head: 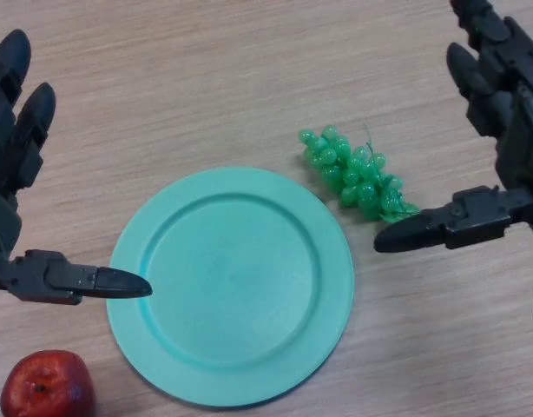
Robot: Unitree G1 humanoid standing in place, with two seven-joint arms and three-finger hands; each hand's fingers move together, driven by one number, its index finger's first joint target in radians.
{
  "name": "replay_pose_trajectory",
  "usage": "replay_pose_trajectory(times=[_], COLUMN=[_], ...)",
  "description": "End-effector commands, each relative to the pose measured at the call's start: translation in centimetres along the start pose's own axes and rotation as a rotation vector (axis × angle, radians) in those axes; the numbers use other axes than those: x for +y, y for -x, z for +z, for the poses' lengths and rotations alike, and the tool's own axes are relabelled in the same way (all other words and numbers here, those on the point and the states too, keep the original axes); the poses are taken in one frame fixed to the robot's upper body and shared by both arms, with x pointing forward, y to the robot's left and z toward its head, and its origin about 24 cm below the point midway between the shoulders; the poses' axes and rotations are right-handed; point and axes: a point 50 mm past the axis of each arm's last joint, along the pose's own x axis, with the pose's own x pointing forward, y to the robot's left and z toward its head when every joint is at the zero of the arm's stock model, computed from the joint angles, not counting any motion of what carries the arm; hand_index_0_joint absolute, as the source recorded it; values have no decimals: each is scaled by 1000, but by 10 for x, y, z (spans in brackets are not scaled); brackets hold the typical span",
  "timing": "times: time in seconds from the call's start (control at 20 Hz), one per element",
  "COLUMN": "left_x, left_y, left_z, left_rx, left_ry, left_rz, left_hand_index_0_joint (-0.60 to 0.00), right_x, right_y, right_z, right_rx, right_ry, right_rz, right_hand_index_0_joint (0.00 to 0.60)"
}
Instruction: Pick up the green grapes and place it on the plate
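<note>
I see both hands spread wide — right hand (501, 148) beside the green grapes (358, 174), left hand (15, 174) by the teal plate (162, 347).

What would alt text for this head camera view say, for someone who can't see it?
A bunch of green grapes lies on a wooden table just right of an empty teal plate. The robot's open right hand hovers near the grapes, its open left hand left of the plate, above a red apple.

My left hand (23, 174), at nine o'clock, was matte black, built of thick blocky segments ending in rounded tips, its thumb tapering to a glossy point. My right hand (496, 113), at three o'clock, matched it: dark chunky plastic with visible seams.
</note>
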Motion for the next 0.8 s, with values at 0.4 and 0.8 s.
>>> replay_pose_trajectory(times=[0.4,0.8], left_x=[8,15], left_y=[8,10], left_z=[23,24], left_rx=[-168,-116], left_ry=[-67,-61], left_rz=[7,30], left_hand_index_0_joint=[0,0], right_x=[0,9], right_y=[-40,-85], right_z=[19,-16], right_rx=[-201,-155], right_ry=[109,289], right_rz=[-30,-41], right_hand_index_0_joint=[0,0])
